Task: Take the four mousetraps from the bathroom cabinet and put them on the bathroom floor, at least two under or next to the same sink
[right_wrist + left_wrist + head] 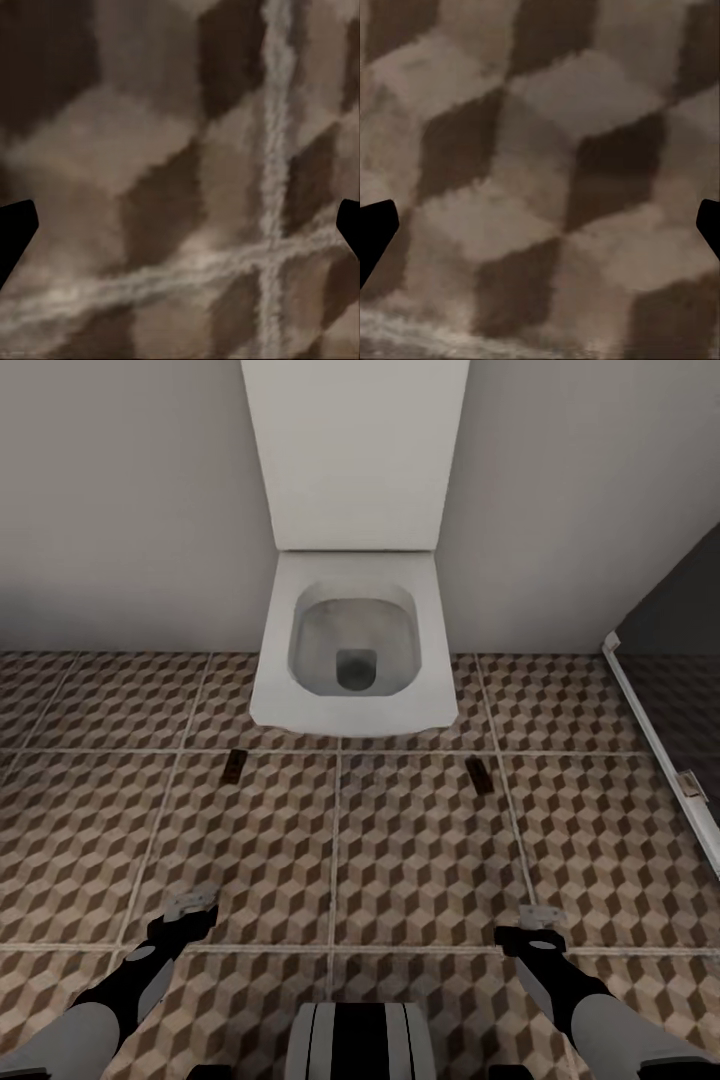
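Note:
Two mousetraps lie flat on the bathroom floor (400, 860) in front of the toilet: one small dark brown board (234, 765) at the left and another (479, 775) at the right. My left gripper (190, 905) hangs low over the tiles, nearer to me than the left mousetrap. My right gripper (541, 916) hangs the same way short of the right one. Both wrist views look straight down at cube-pattern tiles, with the black fingertips (375, 232) (15, 232) spread wide and nothing between them. The cabinet and the sink are out of view.
A white wall-hung toilet (350, 650) with its lid raised stands against the pale wall straight ahead. A dark panel with a white frame (655, 745) runs along the right side. My own trunk (360, 1040) shows at the bottom centre.

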Controlling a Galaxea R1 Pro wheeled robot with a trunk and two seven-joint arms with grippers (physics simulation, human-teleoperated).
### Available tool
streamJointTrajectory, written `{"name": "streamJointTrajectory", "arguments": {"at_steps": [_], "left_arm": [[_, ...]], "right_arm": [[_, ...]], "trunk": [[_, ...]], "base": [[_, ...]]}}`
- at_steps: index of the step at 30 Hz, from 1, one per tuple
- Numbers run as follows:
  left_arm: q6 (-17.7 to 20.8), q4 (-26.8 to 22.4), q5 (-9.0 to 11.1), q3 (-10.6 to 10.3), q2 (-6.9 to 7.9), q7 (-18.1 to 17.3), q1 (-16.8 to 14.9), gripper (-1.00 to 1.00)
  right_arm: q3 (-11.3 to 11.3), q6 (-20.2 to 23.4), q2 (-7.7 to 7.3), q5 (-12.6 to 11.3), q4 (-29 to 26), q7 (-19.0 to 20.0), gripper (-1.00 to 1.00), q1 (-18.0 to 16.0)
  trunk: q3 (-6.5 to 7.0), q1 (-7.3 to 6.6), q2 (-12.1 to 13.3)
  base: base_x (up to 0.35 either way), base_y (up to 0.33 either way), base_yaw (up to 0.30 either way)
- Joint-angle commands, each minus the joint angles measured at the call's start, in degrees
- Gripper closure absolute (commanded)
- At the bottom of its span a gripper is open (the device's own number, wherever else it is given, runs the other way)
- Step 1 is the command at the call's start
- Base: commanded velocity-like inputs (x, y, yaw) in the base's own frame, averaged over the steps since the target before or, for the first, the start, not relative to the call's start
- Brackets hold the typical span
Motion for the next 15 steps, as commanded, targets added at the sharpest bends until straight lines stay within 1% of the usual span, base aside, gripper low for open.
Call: {"name": "streamJointTrajectory", "arguments": {"at_steps": [1, 6, 15], "left_arm": [[-0.2, 0.0, 0.6, 0.0, -0.01, -0.1, 0.0, -1.0], [-0.2, 0.0, 0.6, 0.0, -0.04, -0.1, 0.0, -1.0], [-0.2, 0.0, 0.6, 0.0, -0.11, -0.1, 0.0, -1.0]], "right_arm": [[0.5, 0.3, -0.04, -0.6, -0.1, -0.3, -1.0, 0.0], [0.5, 0.2, -0.03, -0.6, -0.1, -0.3, -1.0, 0.0], [0.4, 0.2, -0.03, -0.6, -0.1, -0.3, -1.0, 0.0]], "trunk": [[-0.03, -0.03, 0.0], [-0.03, -0.03, 0.0], [-0.03, -0.03, 0.0]], "base": [[-0.179, 0.0, 0.0], [-0.077, 0.0, 0.0], [-0.018, 0.0, 0.0]]}}
